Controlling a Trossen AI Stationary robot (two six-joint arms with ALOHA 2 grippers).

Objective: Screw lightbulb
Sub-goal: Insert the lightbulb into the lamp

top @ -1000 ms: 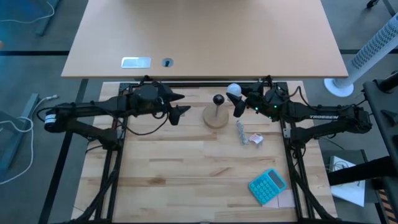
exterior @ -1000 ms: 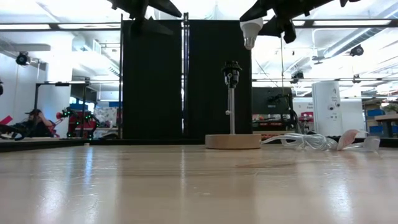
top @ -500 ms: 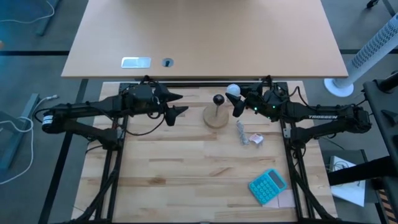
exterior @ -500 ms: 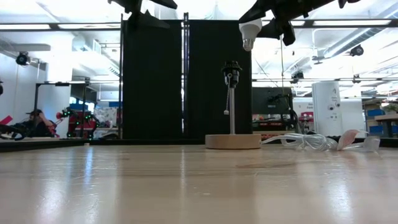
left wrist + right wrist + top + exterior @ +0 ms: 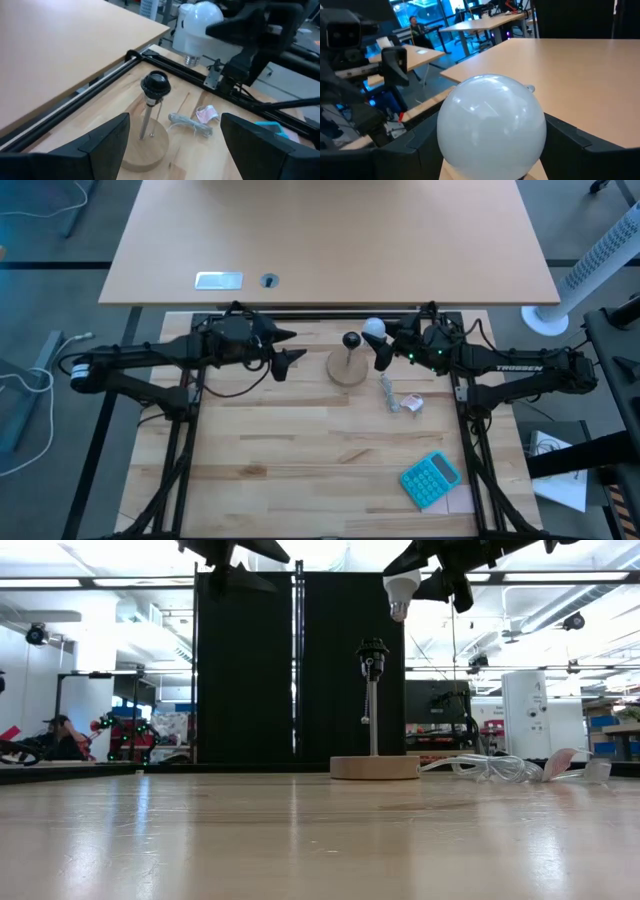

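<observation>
The lightbulb [image 5: 374, 328] is small and white, held in the air with its screw neck [image 5: 399, 610] pointing down. It hangs above and a little to the right of the black socket [image 5: 351, 339], which stands on a thin rod on the tan wooden disc [image 5: 347, 370]. My right gripper [image 5: 379, 340] is shut on the bulb. My left gripper [image 5: 291, 347] is open and empty, raised to the left of the lamp stand. In the left wrist view its fingers frame the socket [image 5: 156, 84] and disc [image 5: 145, 147] from a distance. My right gripper pinches the bulb's white body [image 5: 200, 35] between its two fingers [image 5: 395, 150], one on each side. The fingers come about level from the table's right. The bulb is lifted clear, upright, dome [image 5: 490, 125] up and neck [image 5: 190, 60] down, higher than the socket.
A crumpled clear wrapper with cord [image 5: 388, 392] and a small pink-and-white piece [image 5: 412, 404] lie right of the disc. A blue calculator [image 5: 431, 478] lies near the front right. A tan desk [image 5: 330, 240] stands beyond the far edge.
My left gripper has swayed a little toward the table's left edge and come back. My right gripper has kept the bulb almost still above the socket.
</observation>
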